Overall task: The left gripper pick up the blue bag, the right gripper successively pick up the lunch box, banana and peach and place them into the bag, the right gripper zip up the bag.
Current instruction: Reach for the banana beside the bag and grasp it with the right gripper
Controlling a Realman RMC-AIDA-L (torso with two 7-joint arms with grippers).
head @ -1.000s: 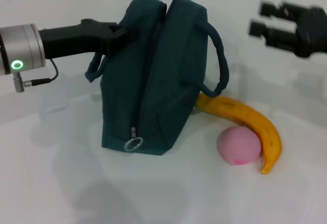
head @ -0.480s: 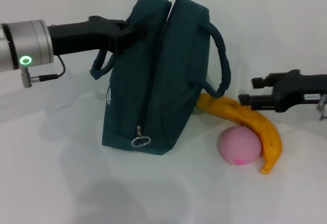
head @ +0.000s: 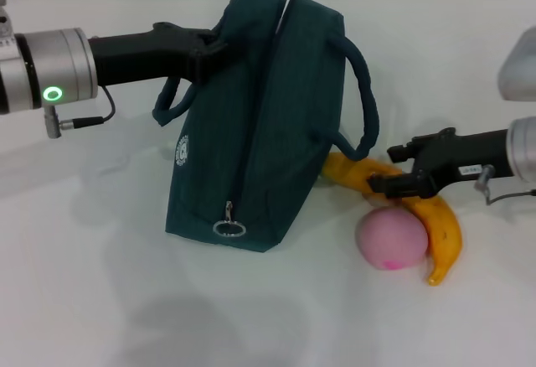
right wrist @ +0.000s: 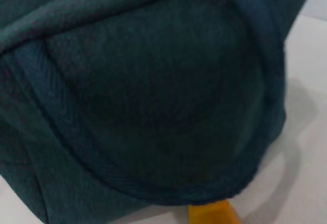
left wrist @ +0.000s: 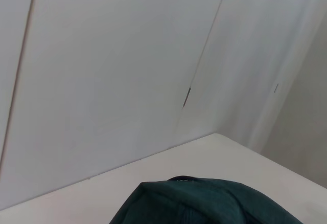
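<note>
The right gripper [head: 392, 167] sits low over the table [head: 469, 57], its two black fingers [head: 410, 146] spread apart with the upper part of the banana [head: 419, 204] between them — one finger lies on the far side of the fruit, the other on the near side. Whether the pads press on the peel cannot be told. The banana lies curved on the table, its top end tucked under the bag's edge and its tip pointing toward the robot. The pink peach [head: 391, 238] rests in the inner curve of the banana, touching it, just below the gripper's near finger.

The blue bag [head: 260, 132] stands upright beside the fruit, leaning a little, with its top seam parted in a narrow slit. One carry handle [head: 362, 99] loops down on the side facing the right gripper; the other handle [head: 167, 103] hangs on the opposite side. The zipper pull with its metal ring [head: 229, 229] hangs at the lower end of the zipper track, near the table.

The left gripper [head: 205, 49] reaches in from the robot's left and meets the bag's upper edge near the handle; its fingertips are hidden against the fabric, so their state cannot be told.

In the right wrist view the bag's dark fabric [right wrist: 153, 86] and handle strap fill most of the picture — a bit of the banana [right wrist: 212, 215] peeks out beneath.
</note>
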